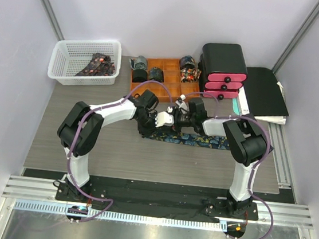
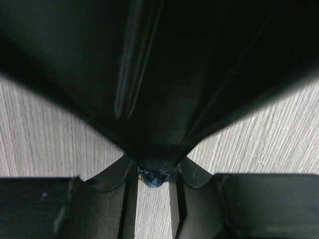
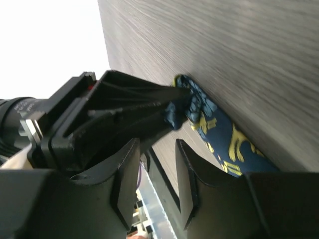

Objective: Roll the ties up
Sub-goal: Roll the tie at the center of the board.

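Note:
A navy tie [image 1: 194, 139] with a teal and gold pattern lies flat along the table in front of both arms. My left gripper [image 1: 166, 122] is at its left end, and the left wrist view shows that gripper [image 2: 153, 172] shut on a small blue fold of the tie [image 2: 152, 178]. In the right wrist view the tie [image 3: 222, 132] stretches over the wood, its end pinched in the left gripper's black fingers [image 3: 149, 102]. My right gripper [image 3: 157, 154] hovers beside that end, open, with only table between its fingers. From above the right gripper [image 1: 179, 120] faces the left one closely.
A white basket [image 1: 69, 51] at the back left holds loose ties. An orange tray [image 1: 166, 84] behind the grippers holds rolled ties [image 1: 188, 65]. To its right stand a black and pink drawer unit [image 1: 223, 69] and a black folder [image 1: 266, 91]. A dark blurred shape fills the upper left wrist view.

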Robot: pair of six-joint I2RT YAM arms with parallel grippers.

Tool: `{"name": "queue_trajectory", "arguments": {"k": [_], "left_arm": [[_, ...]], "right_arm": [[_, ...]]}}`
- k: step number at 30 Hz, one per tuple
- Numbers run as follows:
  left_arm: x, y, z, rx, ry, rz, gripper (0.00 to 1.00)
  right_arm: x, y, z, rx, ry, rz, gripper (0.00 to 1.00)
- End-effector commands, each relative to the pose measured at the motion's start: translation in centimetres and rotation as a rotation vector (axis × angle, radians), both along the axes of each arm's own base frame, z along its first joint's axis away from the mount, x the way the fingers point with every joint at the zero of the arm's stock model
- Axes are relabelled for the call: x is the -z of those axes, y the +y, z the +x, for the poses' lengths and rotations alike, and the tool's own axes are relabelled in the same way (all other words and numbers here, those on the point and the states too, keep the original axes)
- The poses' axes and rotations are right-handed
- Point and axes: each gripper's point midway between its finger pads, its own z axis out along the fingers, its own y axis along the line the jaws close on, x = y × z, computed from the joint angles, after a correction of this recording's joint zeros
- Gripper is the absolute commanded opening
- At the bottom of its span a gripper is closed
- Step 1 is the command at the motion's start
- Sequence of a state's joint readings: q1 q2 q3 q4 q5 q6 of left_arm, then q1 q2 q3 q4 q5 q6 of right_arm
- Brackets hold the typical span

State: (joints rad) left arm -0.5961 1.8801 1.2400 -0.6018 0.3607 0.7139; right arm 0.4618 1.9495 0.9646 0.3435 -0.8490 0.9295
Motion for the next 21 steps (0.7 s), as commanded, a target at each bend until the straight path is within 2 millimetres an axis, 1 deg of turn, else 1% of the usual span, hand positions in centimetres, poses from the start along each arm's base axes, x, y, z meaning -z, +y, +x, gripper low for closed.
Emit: {"name": "queue_trajectory", "arguments": {"k": [1, 4, 8, 13, 16, 19, 20, 21], "left_arm": [[3.2, 1.7, -3.7, 0.005, 0.156, 0.092, 0.26], [3.2, 1.7, -3.7, 0.004, 0.160, 0.091, 0.26], [3.1, 1.7, -3.9, 0.012, 0.161, 0.090, 0.26], [3.1, 1.7, -3.9, 0.014, 0.160, 0.088, 0.26], [3.1, 1.7, -3.9, 0.014, 0.159, 0.089, 0.26], [3.2, 1.7, -3.9, 0.014, 0.159, 0.089, 0.27], [3.1, 1.7, -3.8, 0.015, 0.156, 0.089, 0.27], [3.2, 1.8, -3.9, 0.015, 0.159, 0.091, 0.27]], "right_arm": [[-0.7, 1.4, 0.9, 0.009, -0.097, 0.052, 0.41], [-0.3, 1.9, 0.5, -0.005, -0.097, 0.046, 0.41], [1.1, 2.3, 0.4, -0.008, -0.080, 0.029, 0.41], [1.4, 2.9, 0.6, -0.009, -0.075, 0.034, 0.41], [1.4, 3.3, 0.4, -0.013, -0.075, 0.037, 0.39], [2.1, 3.2, 0.3, -0.015, -0.068, 0.013, 0.33], [2.1, 3.2, 0.2, -0.017, -0.067, 0.011, 0.26], [2.1, 3.1, 0.2, -0.020, -0.065, 0.008, 0.22]]}}
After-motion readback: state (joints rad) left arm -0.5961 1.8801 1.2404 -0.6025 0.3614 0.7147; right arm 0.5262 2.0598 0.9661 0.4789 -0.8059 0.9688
